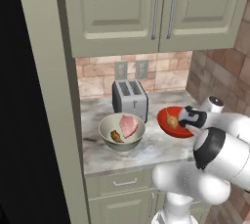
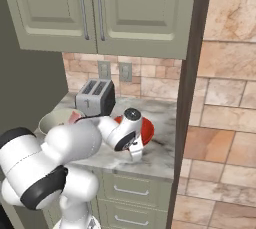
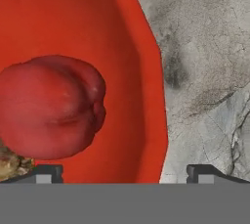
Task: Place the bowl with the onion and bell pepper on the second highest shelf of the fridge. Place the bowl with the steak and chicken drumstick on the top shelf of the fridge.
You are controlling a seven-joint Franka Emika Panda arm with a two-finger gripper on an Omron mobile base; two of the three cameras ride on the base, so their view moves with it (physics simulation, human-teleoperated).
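1. The bowl with the onion and bell pepper [image 1: 172, 125] is a wide, shallow, glossy red dish on the marble desk [image 1: 97, 152], toward its right end near the brick side wall [image 1: 219, 76]. In the right base view the red rim [image 2: 147, 129] peeks out behind the robot's wrist.
2. The fridge [image 1: 29, 120] shows as a tall black mass at the far left, past a pale green panel [image 1: 58, 96].
3. Green wall cabinets [image 1: 146, 8] with long metal handles hang above the desk, and drawers [image 1: 124, 183] sit under its front edge.
4. A silver two-slot toaster [image 1: 130, 99] stands at the back, below two wall sockets [image 1: 131, 69].
5. A pale cream bowl [image 1: 121, 131] sits just in front of the toaster, left of the red bowl and apart from it. It holds a pink steak [image 1: 129, 125] and, beside that, the chicken drumstick [image 1: 116, 136], small and golden-brown.
6. The hand [image 3: 124, 171] hangs low over the right rim of the red bowl, its jaws spread as wide as they go and holding nothing. In the hand view one fingertip [image 3: 45, 173] stands over the bowl's inside and the other over the bare desk, so the rim lies between them.
7. The bell pepper [image 3: 51, 108], a rounded red lump, lies inside the red bowl close to the hand.
8. The onion [image 1: 171, 119], small and tan, rests in the same bowl just beside the pepper.
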